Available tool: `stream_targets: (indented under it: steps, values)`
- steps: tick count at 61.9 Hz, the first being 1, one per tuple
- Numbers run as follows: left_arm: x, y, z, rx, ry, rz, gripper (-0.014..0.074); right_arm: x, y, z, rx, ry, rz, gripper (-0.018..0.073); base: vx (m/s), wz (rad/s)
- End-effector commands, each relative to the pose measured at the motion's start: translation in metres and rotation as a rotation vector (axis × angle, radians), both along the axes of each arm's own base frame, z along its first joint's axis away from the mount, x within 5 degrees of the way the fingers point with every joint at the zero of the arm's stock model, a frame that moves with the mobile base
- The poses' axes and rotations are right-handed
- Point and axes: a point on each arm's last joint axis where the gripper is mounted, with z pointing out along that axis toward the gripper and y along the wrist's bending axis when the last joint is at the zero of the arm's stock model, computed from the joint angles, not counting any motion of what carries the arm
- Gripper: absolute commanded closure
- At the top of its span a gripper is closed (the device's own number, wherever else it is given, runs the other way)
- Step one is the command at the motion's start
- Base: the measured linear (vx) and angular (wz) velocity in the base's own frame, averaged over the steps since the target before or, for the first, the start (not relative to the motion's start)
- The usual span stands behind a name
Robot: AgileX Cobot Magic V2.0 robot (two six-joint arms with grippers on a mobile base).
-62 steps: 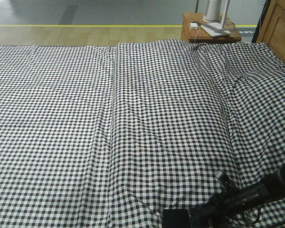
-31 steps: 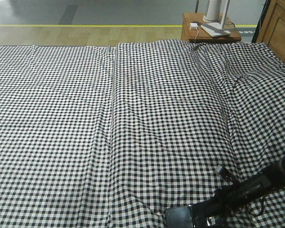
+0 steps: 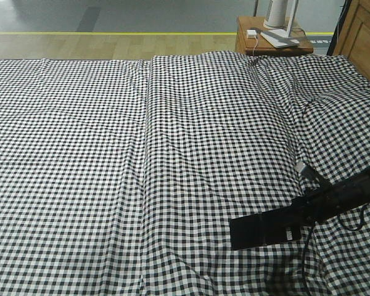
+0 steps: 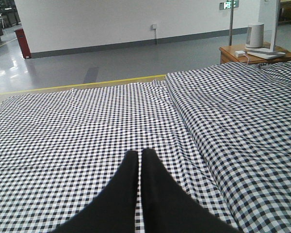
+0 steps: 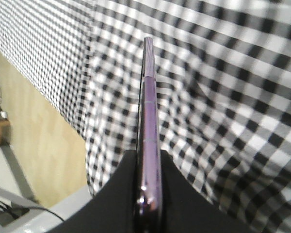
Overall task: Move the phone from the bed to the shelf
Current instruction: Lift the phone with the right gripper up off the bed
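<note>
My right gripper (image 5: pixel 148 158) pinches the phone (image 5: pixel 150 97) by one end above the bed (image 3: pixel 80 160); it seems thin, stiff and slippery, so I judge its flat faces need firm pressure.

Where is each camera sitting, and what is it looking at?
Front view: high up, looking down across the bed; right gripper holds the phone.
Left wrist: low, looking along the bed; shut left gripper shows.
Right wrist: behind its fingers, looking along the phone's edge.
Shared: front and right wrist both show the phone.
</note>
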Motion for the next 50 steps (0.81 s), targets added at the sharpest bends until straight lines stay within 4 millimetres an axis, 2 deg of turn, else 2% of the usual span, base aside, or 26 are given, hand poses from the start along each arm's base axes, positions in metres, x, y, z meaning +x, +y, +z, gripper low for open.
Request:
stream_targets:
  steps: [1, 5, 15, 25, 28, 34, 43, 50]
  values:
    - [-0.001, -0.001, 0.016, -0.009, -0.108, -0.006, 0.0596, -0.01, 0.01, 0.061, 0.116, -0.097, 0.085, 0.0561, 0.0, 0.0]
    - [-0.001, -0.001, 0.016, -0.009, -0.108, -0.006, 0.0596, -0.016, 0.012, 0.079, 0.118, -0.142, 0.081, 0.0561, 0.0, 0.0]
    - [-0.001, -0.001, 0.016, -0.009, -0.108, -0.006, 0.0596, -0.022, 0.016, 0.139, 0.087, -0.284, 0.063, 0.0561, 0.0, 0.0]
    - [-0.001, -0.001, 0.016, -0.009, -0.108, -0.006, 0.0596, -0.033, 0.029, 0.195, 0.048, -0.412, 0.079, 0.0561, 0.0, 0.0]
    - [-0.001, -0.001, 0.016, -0.009, -0.108, -0.006, 0.0596, -0.041, 0.042, 0.217, 0.043, -0.457, 0.095, 0.0561, 0.0, 0.0]
    - [-0.001, -0.001, 0.016, -0.009, -0.108, -0.006, 0.0596, -0.052, 0.063, 0.245, 0.056, -0.518, 0.126, 0.0561, 0.0, 0.0]
    - [-0.001, -0.001, 0.016, -0.009, -0.108, -0.006, 0.0596, -0.073, 0.101, 0.282, 0.121, -0.613, 0.191, 0.0561, 0.0, 0.0]
    - [-0.001, -0.001, 0.016, -0.009, -0.108, -0.006, 0.0596, -0.092, 0.127, 0.303, 0.177, -0.65, 0.239, 0.0561, 0.0, 0.0]
